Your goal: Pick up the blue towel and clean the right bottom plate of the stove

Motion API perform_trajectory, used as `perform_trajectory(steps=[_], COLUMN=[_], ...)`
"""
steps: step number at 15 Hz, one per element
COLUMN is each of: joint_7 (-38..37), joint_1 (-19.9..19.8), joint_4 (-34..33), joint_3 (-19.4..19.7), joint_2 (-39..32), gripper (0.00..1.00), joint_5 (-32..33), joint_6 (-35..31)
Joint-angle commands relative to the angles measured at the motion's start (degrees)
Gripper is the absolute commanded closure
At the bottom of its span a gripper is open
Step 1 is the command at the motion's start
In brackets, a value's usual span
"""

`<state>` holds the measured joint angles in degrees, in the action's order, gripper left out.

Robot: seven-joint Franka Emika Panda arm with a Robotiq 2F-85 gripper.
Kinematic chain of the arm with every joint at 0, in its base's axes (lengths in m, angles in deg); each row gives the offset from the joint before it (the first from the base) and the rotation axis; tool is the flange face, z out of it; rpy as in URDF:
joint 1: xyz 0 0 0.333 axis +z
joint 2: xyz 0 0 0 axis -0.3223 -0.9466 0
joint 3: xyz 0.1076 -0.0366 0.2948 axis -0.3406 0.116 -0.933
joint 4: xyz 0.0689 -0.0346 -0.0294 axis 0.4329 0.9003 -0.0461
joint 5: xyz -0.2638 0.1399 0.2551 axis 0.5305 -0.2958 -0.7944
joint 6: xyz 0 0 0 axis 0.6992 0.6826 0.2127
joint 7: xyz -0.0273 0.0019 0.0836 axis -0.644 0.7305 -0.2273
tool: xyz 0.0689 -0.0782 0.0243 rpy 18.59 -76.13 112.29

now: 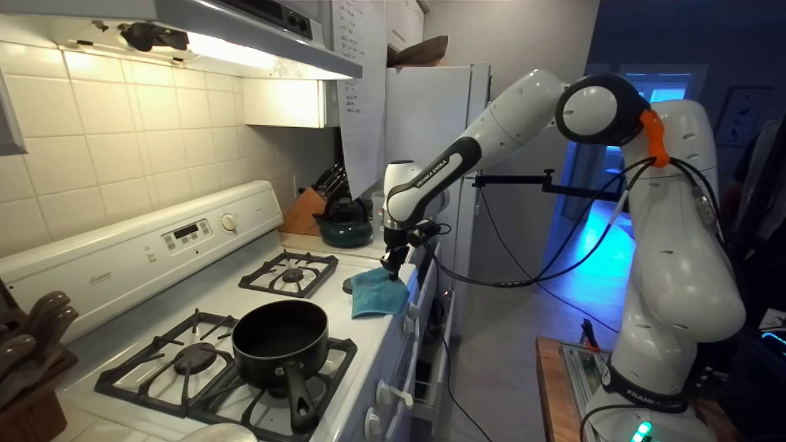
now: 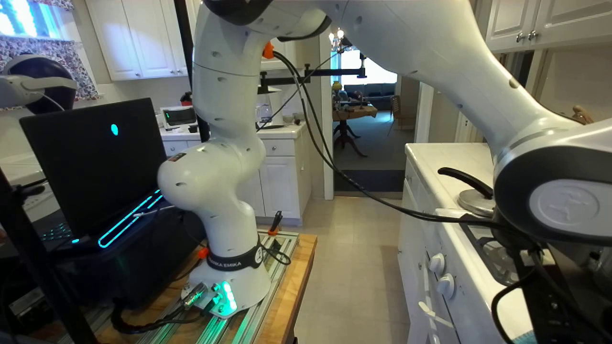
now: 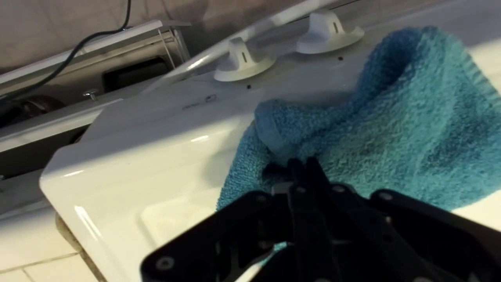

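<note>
Blue towel [image 1: 377,298] lay over a front corner of the white stove [image 1: 339,302], fingers [image 3: 297,172] together and touching it; whether they pinched cloth I couldn't tell. Around it, in an exterior view, were a black pan [image 1: 258,368] at eight o'clock, burner [image 1: 293,275] past nine, dark teapot [image 1: 346,234] at eleven and knobs [image 1: 408,325] at four.

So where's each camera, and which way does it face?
An exterior view: seemingly just past one end of the stove, facing along it toward a fridge; nearly the whole arm shows, base included.
An exterior view: close by the outstretched arm, facing roughly the opposite way, past a laptop toward a doorway; base and much of the arm show.
Wrist view: mounted just above the gripper, facing down past it onto the blue towel; of the arm, only the gripper shows.
Both exterior views share arm, base and stove.
</note>
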<state>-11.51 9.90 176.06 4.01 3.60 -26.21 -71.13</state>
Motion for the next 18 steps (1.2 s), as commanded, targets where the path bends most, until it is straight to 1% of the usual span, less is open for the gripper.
perform_trajectory(steps=[1,6,8,12,14,15,18], joint_7=[-1.67,-2.52,-0.63,-1.38,-0.53,-0.83,-0.81], joint_1=[-1.25,-2.44,-3.74,-4.85,-4.93,-4.50,-4.43], joint_4=[-0.97,-3.25,-4.19,-5.65,-5.06,-4.32,-4.56], joint_3=[1.12,2.22,1.05,-0.25,-1.16,-0.22,-0.80], joint_2=[0.84,0.01,-0.13,-0.62,0.25,0.14,0.14], gripper=[0.99,0.99,0.99,0.99,0.99,0.96,0.96], joint_5=[3.58,3.76,0.22,-4.53,-6.50,-3.93,-4.91], joint_6=[2.67,1.90,2.37,1.62,0.80,0.51,0.51])
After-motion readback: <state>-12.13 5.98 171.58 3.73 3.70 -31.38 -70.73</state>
